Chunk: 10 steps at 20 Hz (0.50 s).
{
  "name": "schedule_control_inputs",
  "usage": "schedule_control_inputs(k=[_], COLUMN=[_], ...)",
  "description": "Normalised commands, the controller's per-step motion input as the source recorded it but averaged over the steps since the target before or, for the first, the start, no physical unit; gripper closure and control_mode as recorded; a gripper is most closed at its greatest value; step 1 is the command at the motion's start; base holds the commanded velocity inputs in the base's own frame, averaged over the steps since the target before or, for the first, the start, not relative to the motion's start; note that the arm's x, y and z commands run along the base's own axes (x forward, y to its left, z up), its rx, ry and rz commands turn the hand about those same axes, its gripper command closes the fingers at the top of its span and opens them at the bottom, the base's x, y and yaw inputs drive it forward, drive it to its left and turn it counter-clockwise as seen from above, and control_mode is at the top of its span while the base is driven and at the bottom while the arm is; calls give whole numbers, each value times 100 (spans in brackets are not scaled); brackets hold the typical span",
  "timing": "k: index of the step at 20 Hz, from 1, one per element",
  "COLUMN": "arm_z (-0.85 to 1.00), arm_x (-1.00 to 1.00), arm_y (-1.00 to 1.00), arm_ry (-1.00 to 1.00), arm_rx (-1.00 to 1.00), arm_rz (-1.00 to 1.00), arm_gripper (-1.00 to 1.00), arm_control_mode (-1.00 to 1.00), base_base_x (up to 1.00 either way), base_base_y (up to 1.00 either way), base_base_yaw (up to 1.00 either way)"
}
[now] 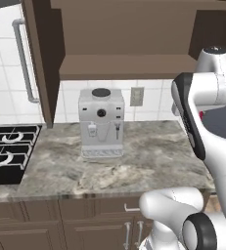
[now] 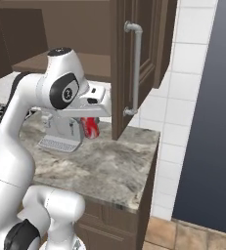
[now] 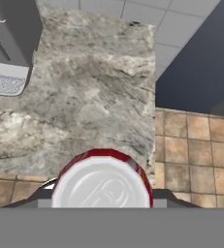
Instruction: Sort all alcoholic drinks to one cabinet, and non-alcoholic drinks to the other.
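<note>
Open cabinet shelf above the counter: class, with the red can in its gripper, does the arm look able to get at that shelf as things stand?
Probably yes. The gripper is shut on the red can, held above the counter. The cabinet door stands open and the shelf looks bare, so the way looks free, though the arm must rise.

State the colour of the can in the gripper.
Red can with silvery top, clearest in the hand view.
</note>
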Motion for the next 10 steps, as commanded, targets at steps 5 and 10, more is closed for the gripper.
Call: schedule_control_inputs(k=[5, 10], arm_z=[0, 0], arm_x=[0, 8], arm_y=[0, 0], arm_ry=[0, 0], arm_rx=[0, 0], arm_rz=[0, 0], arm_gripper=[100, 100], arm_control_mode=[100, -100], base_base_x=[57, 48], base_base_y=[0, 0], base_base_yaw=[0, 0])
